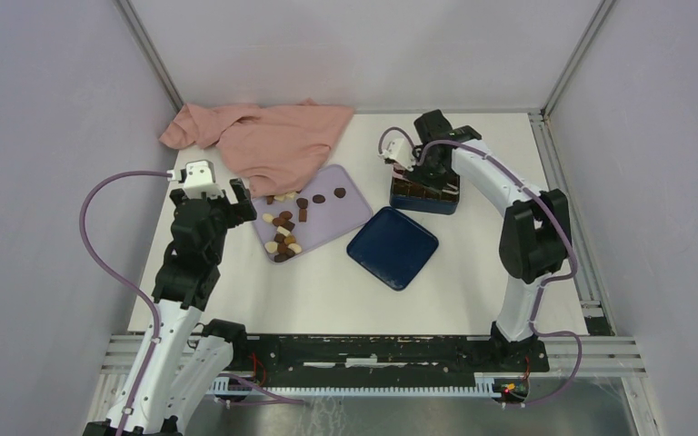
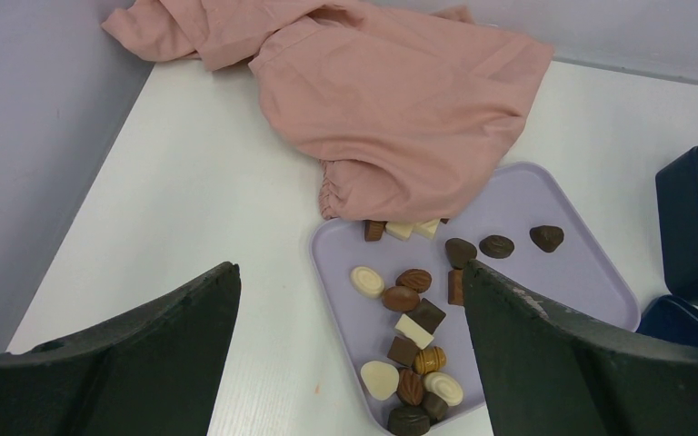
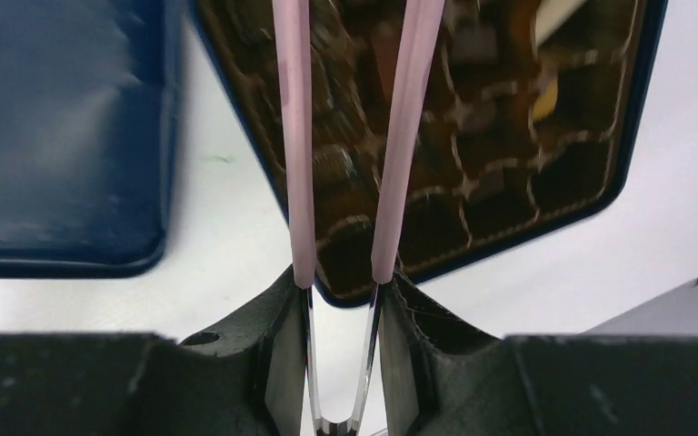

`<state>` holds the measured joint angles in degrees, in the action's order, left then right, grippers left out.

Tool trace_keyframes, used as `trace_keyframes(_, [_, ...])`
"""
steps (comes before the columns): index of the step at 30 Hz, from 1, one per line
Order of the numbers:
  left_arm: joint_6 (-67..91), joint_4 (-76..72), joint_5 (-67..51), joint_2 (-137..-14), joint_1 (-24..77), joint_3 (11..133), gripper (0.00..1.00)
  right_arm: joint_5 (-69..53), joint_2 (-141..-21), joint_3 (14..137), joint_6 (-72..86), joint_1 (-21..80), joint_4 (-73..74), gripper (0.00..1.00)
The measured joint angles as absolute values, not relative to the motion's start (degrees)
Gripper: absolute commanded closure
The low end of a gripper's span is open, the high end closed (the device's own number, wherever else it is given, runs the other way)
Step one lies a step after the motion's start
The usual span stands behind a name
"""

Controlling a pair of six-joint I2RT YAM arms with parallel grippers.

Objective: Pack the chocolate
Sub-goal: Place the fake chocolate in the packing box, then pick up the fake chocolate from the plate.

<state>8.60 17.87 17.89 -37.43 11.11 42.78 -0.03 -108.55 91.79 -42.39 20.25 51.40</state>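
Observation:
The chocolate (image 1: 284,232), several dark, brown and cream pieces, lies on the lilac tray (image 1: 350,211); it also shows in the left wrist view (image 2: 409,300) on the tray (image 2: 527,204). My left gripper (image 1: 229,202) is open and empty, high near the tray's left edge, its jaws wide apart (image 2: 350,272). My right gripper (image 1: 415,163) is shut on pink-tipped metal tongs (image 3: 402,136) over the dark blue box (image 1: 424,195). The tongs' arms reach over the box's brown grid insert (image 3: 500,182); their tips are out of view. Some cells hold pieces.
A pink cloth (image 1: 264,136) lies at the back left and overlaps the tray's far corner (image 2: 391,100). The dark blue lid (image 1: 393,247) lies flat between tray and box, also in the right wrist view (image 3: 64,136). Grey walls enclose the table.

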Motion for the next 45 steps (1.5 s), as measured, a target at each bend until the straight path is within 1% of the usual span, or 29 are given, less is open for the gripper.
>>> trace_keyframes(5, [8.6,17.9,18.0,-37.2,11.1,42.8,0.04,-1.2,-109.2,96.8,-42.9,27.7,53.1,0.65])
trace_keyframes(9, [8.6,17.9,18.3,-36.1,11.1,42.8,0.04,-1.8,-111.9,102.1,-43.3,34.8,54.1,0.65])
trace_keyframes(14, [8.6,17.9,19.3,-34.7,11.1,42.8,0.04,-1.9,-118.8,107.5,-43.4,42.9,55.0,0.64])
trace_keyframes(18, [8.6,17.9,19.5,-34.5,11.1,42.8,0.04,-1.3,-124.8,110.4,-43.4,46.9,55.9,0.64])
trace_keyframes(22, [8.6,17.9,19.5,-34.4,11.1,42.8,0.04,0.6,-129.8,113.6,-43.2,48.2,56.9,0.61])
trace_keyframes(25, [8.6,17.9,19.5,-34.4,11.1,42.8,0.04,1.8,-131.0,114.6,-42.9,48.3,57.1,0.60])
trace_keyframes(31, [8.6,17.9,19.4,-34.2,11.1,42.8,0.04,4.4,-132.2,115.3,-42.5,48.2,57.1,0.58])
trace_keyframes(45, [8.6,17.9,19.4,-34.2,11.1,42.8,0.04,4.6,-135.5,119.2,-41.4,48.5,56.6,0.55])
